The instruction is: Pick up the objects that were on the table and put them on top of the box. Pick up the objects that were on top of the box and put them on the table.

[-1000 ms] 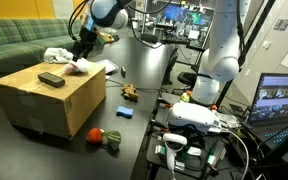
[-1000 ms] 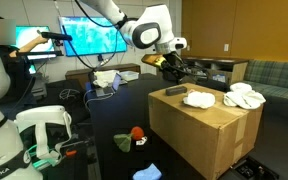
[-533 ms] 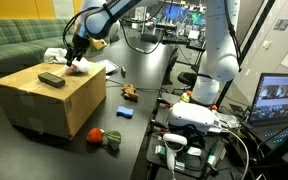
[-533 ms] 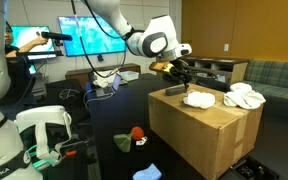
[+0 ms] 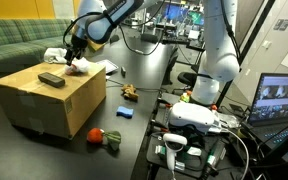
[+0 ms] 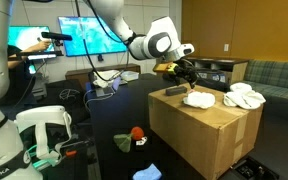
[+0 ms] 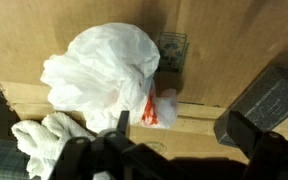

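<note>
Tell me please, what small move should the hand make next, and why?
Probably move the hand sideways over the white plastic bag, then lower it. The hand is open and hovers a little to one side of the bag, which lies on top of the box. It holds nothing yet, so descending should come before closing.

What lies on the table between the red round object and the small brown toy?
A small blue object lies there on the table, roughly midway between the red round object and the brown toy; an exterior view shows it.
</note>
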